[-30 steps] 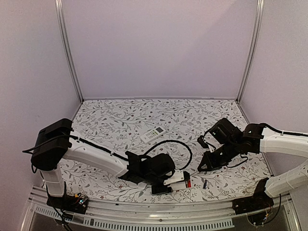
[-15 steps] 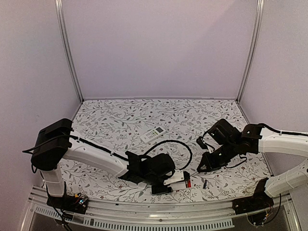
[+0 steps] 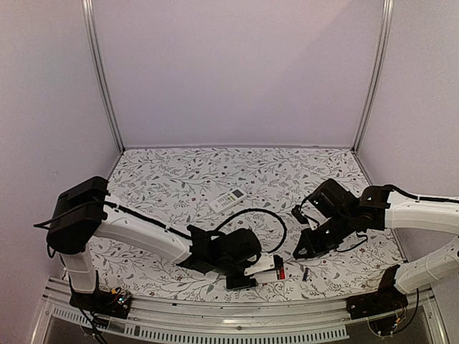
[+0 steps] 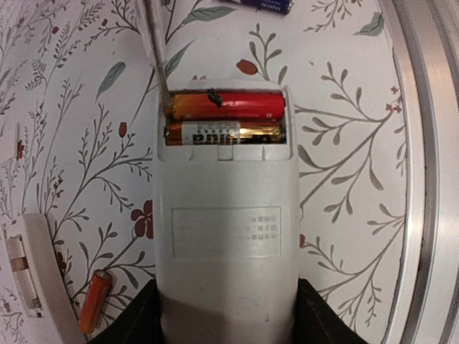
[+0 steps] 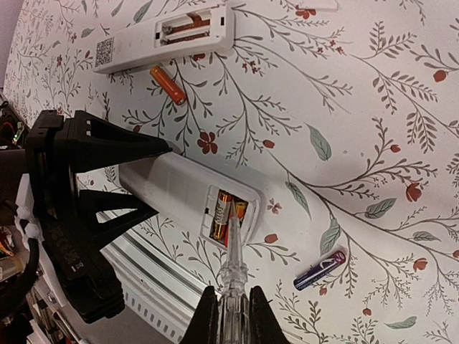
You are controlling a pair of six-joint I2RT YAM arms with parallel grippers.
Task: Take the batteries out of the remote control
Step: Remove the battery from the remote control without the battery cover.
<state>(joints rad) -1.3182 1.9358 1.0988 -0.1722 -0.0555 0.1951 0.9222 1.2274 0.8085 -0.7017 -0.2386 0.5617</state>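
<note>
My left gripper (image 4: 226,315) is shut on a white remote (image 4: 226,236) lying back-up near the table's front edge, also in the top view (image 3: 262,266). Its open compartment holds a red-orange battery (image 4: 229,106) and a gold one (image 4: 222,132). My right gripper (image 5: 231,315) is shut on a clear pen-like tool (image 5: 233,272). The tool's thin tip (image 4: 159,64) reaches the left end of the red-orange cell. A loose orange battery (image 5: 167,84) and a dark blue battery (image 5: 320,269) lie on the table.
A second white remote (image 5: 165,39) with an open battery bay lies beside the loose orange battery. A third remote (image 3: 227,200) lies face-up mid-table. The metal front rail (image 4: 423,179) runs close beside the held remote.
My right gripper has shifted slightly left and down toward the held remote. The left arm and remote have not moved.
</note>
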